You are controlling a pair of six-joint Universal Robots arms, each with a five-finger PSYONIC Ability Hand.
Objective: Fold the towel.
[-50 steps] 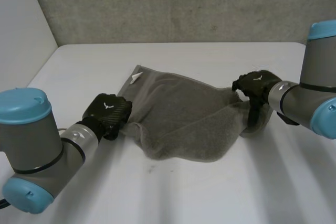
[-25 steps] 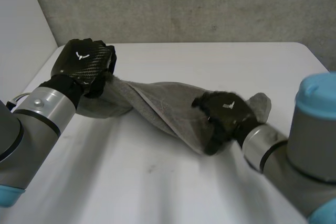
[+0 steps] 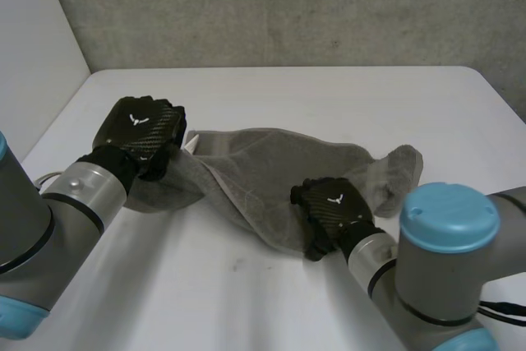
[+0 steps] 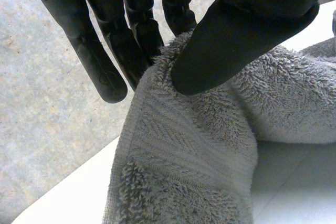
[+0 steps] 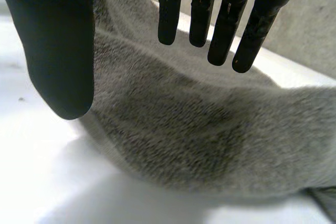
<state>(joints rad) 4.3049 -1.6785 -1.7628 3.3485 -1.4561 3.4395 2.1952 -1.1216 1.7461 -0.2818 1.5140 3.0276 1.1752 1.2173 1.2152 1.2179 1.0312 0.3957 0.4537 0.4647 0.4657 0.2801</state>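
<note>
I have the grey towel (image 3: 263, 172) lying bunched and twisted across the middle of the frame on the white table (image 3: 345, 96). One end reaches centre left and the other centre right. My left hand (image 3: 140, 131) is at the left end. In its wrist view the thumb presses the towel's hemmed edge against the fingers (image 4: 131, 40) in a firm pinch. A small white tag (image 3: 191, 144) pokes out just beside that hand. My right hand (image 3: 329, 210) sits at the towel's near edge, lower centre-right. In its wrist view the fingers (image 5: 223, 19) are straight and held wide of the thumb, gripping nothing, with the towel spread under the palm.
</note>
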